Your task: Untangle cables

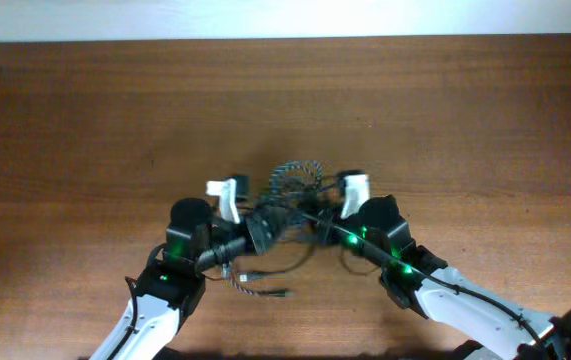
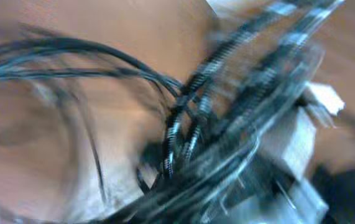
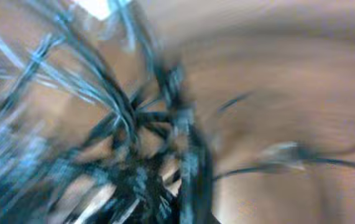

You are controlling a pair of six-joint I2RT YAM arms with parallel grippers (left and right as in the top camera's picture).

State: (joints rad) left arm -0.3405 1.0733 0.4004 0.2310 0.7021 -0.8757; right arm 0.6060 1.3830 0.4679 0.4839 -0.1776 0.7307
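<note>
The cables hang bunched over the table's middle between my two arms. The speckled cable [image 1: 293, 176] loops up behind the grippers, and its tail [image 1: 248, 288] trails toward the front. The thin black cable [image 1: 297, 260] arcs below the bunch. My left gripper [image 1: 262, 230] and right gripper [image 1: 323, 226] meet in the tangle, both shut on strands. In the blurred left wrist view, speckled strands [image 2: 186, 134] run into the jaws and thin black ones [image 2: 90, 46] fan left. The right wrist view is smeared: a dark knot of the speckled cable [image 3: 189, 155] sits at the jaws and a black strand [image 3: 339, 163] leads right.
The brown wooden table [image 1: 115, 120] stretches out on all sides of the bunch. A pale wall strip [image 1: 265, 18] borders its far edge. Thicker black wires run along both arms toward the front edge.
</note>
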